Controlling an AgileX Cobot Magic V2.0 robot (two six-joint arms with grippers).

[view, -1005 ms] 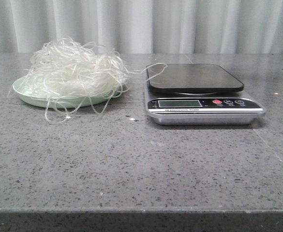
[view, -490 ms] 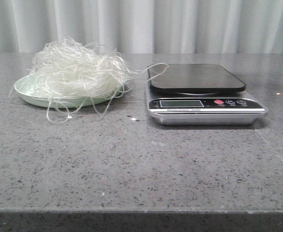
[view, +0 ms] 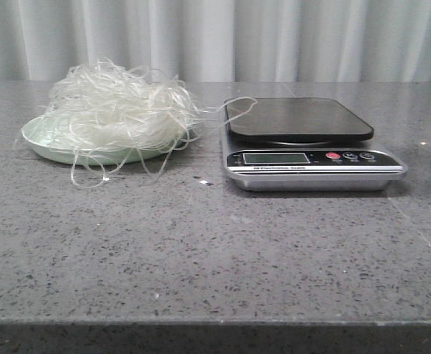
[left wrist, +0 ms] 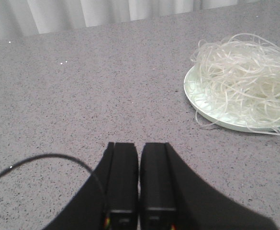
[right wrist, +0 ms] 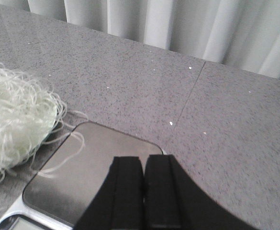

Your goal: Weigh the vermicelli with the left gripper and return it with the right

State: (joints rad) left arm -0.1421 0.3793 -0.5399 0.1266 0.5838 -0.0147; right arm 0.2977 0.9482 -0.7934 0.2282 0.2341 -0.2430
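The vermicelli is a bushy heap of thin whitish strands on a pale green plate at the left of the table. A loose strand reaches onto the dark platform of the silver kitchen scale to its right. The heap also shows in the left wrist view and in the right wrist view. My left gripper is shut and empty over bare table, apart from the plate. My right gripper is shut and empty above the scale's platform. Neither gripper shows in the front view.
The table is grey speckled stone with a seam running past the scale. A pale curtain hangs behind the table's far edge. A black cable loops beside my left fingers. The scale's display and buttons face the front edge.
The plate, the vermicelli and the scale appear a few pixels further right in the front view than a second ago, together. A shadow on the table at the right has also moved nearer the front.
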